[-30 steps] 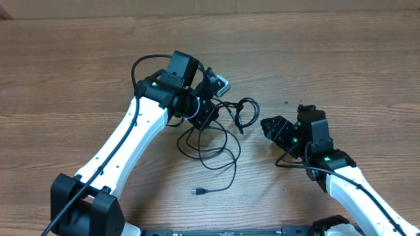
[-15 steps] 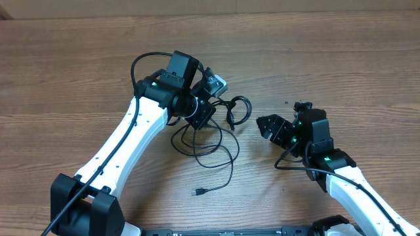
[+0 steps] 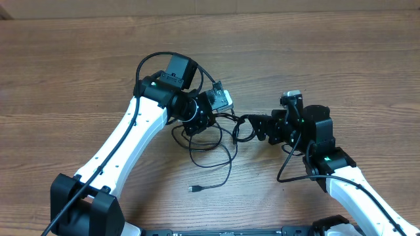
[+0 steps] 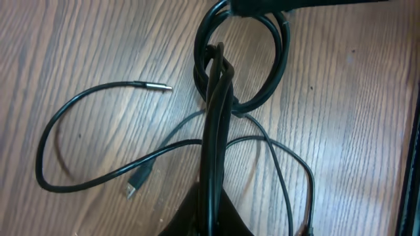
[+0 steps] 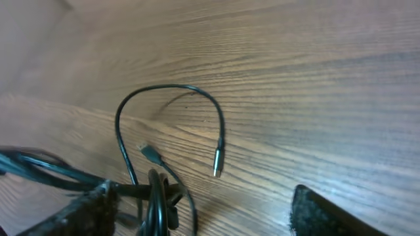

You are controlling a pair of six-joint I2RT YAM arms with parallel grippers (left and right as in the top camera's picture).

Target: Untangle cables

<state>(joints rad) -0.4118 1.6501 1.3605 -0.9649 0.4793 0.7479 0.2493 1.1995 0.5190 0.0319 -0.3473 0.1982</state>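
The cables [image 3: 213,141] are thin black cords, looped and knotted together on the wooden table between my two arms. My left gripper [image 3: 197,121] is shut on a bunch of strands [image 4: 213,131], which run up from its fingers to a thick coiled loop [image 4: 252,98]. My right gripper [image 3: 257,128] is open and reaches in from the right at that coil [image 3: 239,128]. In the right wrist view the coil [image 5: 157,203] lies against the left finger [image 5: 79,213], while the right finger [image 5: 328,213] stands far off. A metal-tipped plug [image 5: 218,164] and a USB plug [image 4: 134,187] lie loose.
One free cable end with a plug [image 3: 195,190] lies toward the near edge of the table [image 3: 341,59]. The thicker black wire of the left arm [image 3: 147,62] arches over its wrist. Bare wood surrounds the tangle on every side.
My right gripper has moved left and up to the coiled loop with its jaws opened wider. The left gripper, still shut, has barely moved, and the tangle lies much as before.
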